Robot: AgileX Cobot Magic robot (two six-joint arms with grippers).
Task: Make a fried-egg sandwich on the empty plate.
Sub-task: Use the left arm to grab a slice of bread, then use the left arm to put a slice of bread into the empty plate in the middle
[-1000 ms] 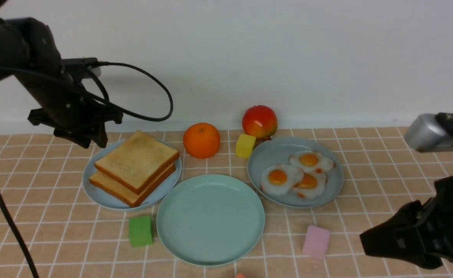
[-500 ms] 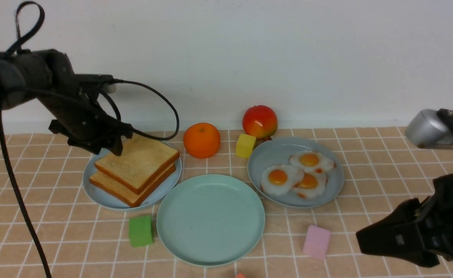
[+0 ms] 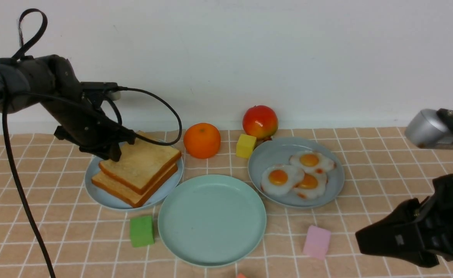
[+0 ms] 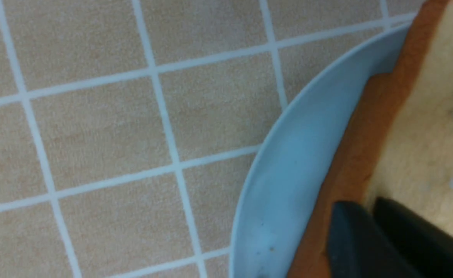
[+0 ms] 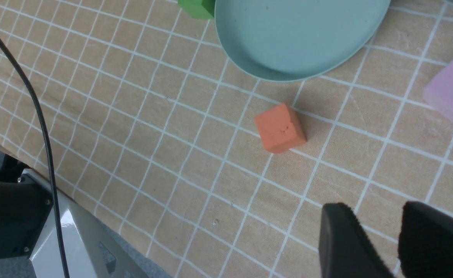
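Note:
Two golden toast slices (image 3: 145, 160) lie stacked on a sky-blue plate (image 3: 92, 189) at the left. My left gripper (image 3: 114, 155) is shut on the back left corner of the top slice (image 4: 435, 116), one finger against the brown crust and one on the top face (image 4: 365, 202). The empty mint-green plate (image 3: 211, 220) sits in the front middle with nothing on it. Three fried eggs (image 3: 278, 178) overlap on the grey-blue plate (image 3: 261, 160) at the right. My right gripper (image 3: 359, 237) hovers open over the cloth at the front right (image 5: 377, 210), holding nothing.
An orange (image 3: 201, 140), an apple (image 3: 260, 121) and a yellow cube (image 3: 245, 145) stand behind the plates. A green cube (image 3: 141, 231), a pink block (image 3: 316, 241) and an orange cube (image 5: 280, 127) lie near the mint plate (image 5: 296, 34). The left arm's cable (image 3: 18, 185) hangs at the left.
My left gripper came down and rightward from beside the sky-blue plate onto the toast's back left corner, then closed on the top slice. The right arm barely moved.

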